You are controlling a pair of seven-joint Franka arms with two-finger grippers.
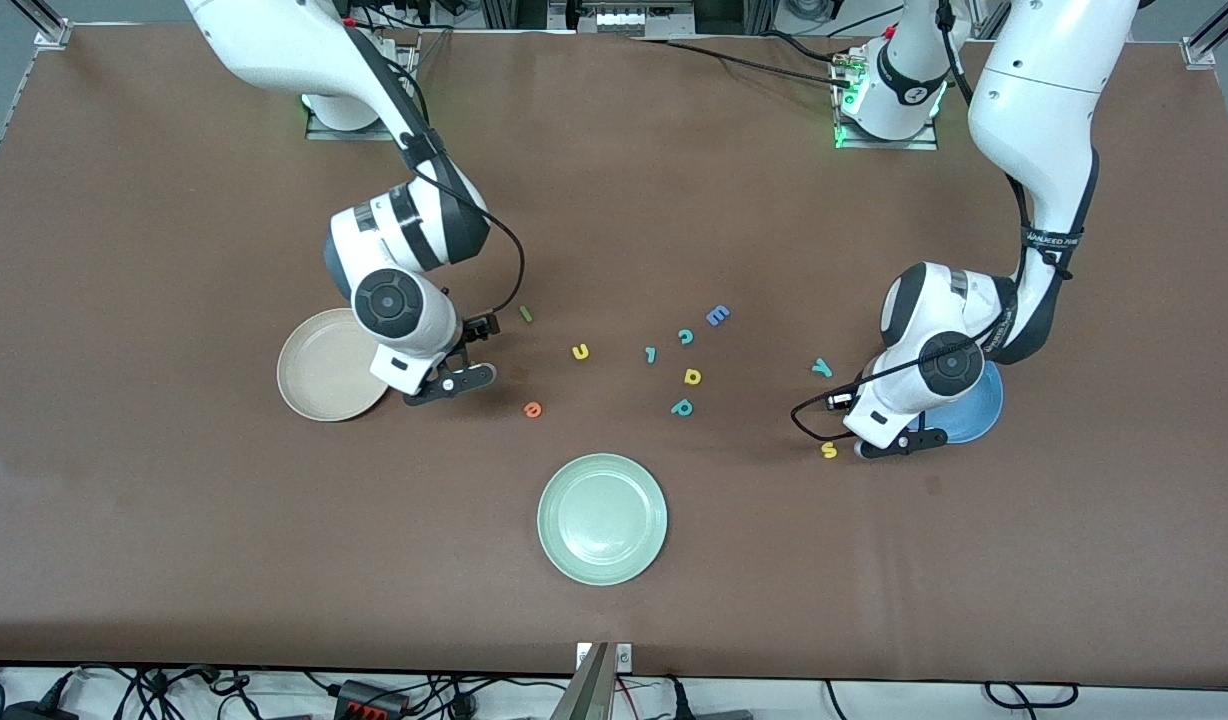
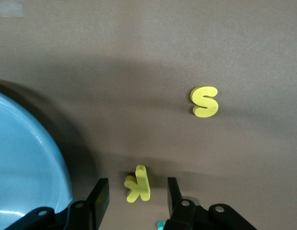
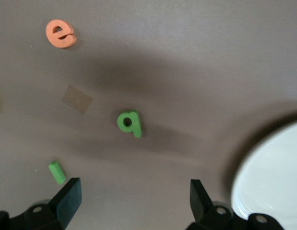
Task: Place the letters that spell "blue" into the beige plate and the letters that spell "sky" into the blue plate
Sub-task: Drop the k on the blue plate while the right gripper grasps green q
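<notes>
Yellow k (image 2: 137,183) lies on the desk between my left hand's (image 2: 138,195) half-closed fingers, beside the blue plate (image 2: 23,158); next, pinch and lift. My right hand (image 3: 134,196) is moving, open, above the green b (image 3: 129,123).

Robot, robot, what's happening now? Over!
Left gripper straddling small yellow foam k, beside blue plate. Right gripper open above green b. Nothing blocking.

The left arm covers part of the blue plate (image 1: 979,415). The right arm covers the beige plate (image 1: 319,365) rim and hides the green b (image 3: 129,123).
</notes>
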